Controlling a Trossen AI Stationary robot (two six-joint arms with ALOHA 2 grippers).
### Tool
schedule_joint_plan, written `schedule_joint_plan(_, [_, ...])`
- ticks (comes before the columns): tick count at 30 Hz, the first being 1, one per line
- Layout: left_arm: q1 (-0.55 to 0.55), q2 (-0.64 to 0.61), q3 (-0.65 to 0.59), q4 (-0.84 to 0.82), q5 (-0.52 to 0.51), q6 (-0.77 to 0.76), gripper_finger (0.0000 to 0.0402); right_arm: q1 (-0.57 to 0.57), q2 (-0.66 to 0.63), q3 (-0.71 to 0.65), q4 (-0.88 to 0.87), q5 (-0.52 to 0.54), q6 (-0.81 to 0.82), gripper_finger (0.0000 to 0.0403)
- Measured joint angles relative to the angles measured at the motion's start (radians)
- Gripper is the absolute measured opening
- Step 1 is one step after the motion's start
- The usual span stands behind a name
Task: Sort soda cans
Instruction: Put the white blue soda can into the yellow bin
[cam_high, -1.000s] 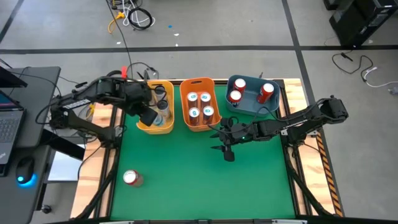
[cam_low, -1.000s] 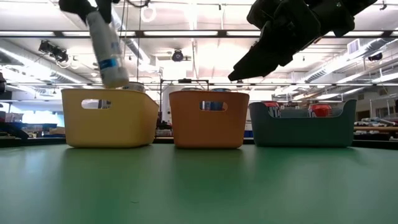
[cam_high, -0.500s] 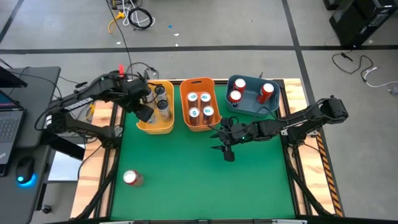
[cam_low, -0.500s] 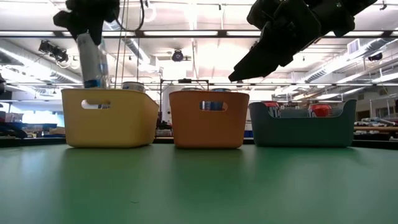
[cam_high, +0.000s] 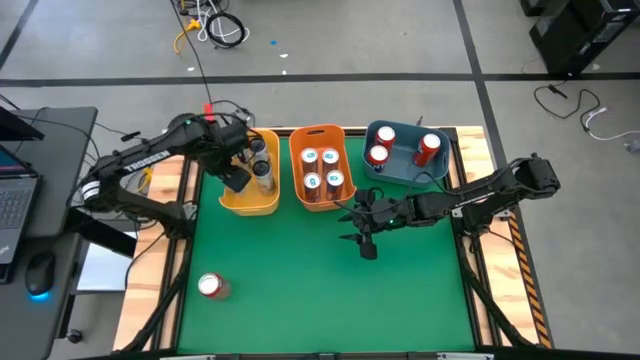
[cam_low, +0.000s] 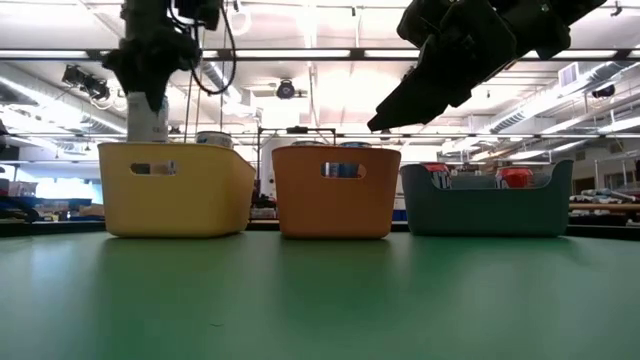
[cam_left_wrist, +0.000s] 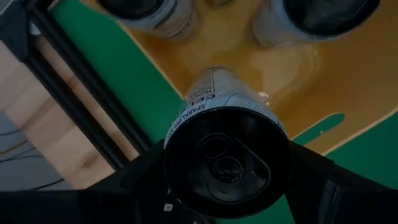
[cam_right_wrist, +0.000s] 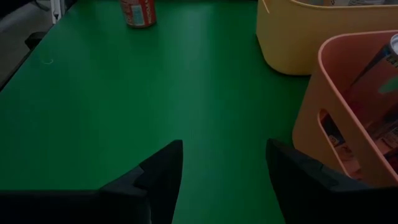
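Observation:
My left gripper (cam_high: 238, 176) is over the yellow bin (cam_high: 243, 206) and shut on a grey soda can (cam_left_wrist: 208, 99), which stands upright above the bin wall (cam_low: 175, 190) in the low view. Two more grey cans (cam_left_wrist: 149, 9) stand in that bin. White-and-blue cans (cam_high: 320, 168) fill the orange bin (cam_high: 297, 150). Red cans (cam_high: 380, 145) stand in the blue bin (cam_high: 405, 172). One red can (cam_high: 210, 287) stands on the green table near its left front. My right gripper (cam_high: 364, 240) hovers open over the table's middle. My left gripper holds the grey can by its upper end (cam_left_wrist: 186, 118), pinched between the two fingers (cam_left_wrist: 146, 171), which stand on opposite sides of its dark top. The fingers come from above, pointing down along the can. It hangs upright (cam_low: 147, 120), its lower end hidden behind the yellow bin's wall.
The three bins stand side by side along the table's far edge. The green mat (cam_high: 300, 290) in front of them holds only the red can (cam_right_wrist: 138, 12). A laptop and a mouse lie on a side desk (cam_high: 30, 200) to the left.
My left gripper has carried the grey can toward the table's left and down, bringing it from tilted to upright. The can's lower end has sunk behind the yellow bin's wall.

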Motion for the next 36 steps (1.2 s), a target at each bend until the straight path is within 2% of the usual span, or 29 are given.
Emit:
schedule_joint_plan(11, [0.0, 0.111, -0.002, 0.068, 0.003, 0.059, 0.025, 0.0, 0.0, 0.0, -0.002, 0.0, 0.007, 0.0217])
schedule_joint_plan(22, [0.0, 0.135, -0.003, 0.125, 0.004, 0.084, 0.025, 0.0, 0.0, 0.0, -0.01, 0.0, 0.007, 0.0217])
schedule_joint_plan(31, [-0.001, 0.127, -0.142, 0.195, 0.004, 0.105, 0.025, 0.0, 0.0, 0.0, -0.012, 0.0, 0.007, 0.0217])
schedule_joint_plan(36, [-0.001, 0.129, -0.144, 0.213, 0.003, 0.113, 0.0252, 0.0, 0.0, 0.0, -0.017, 0.0, 0.007, 0.0217])
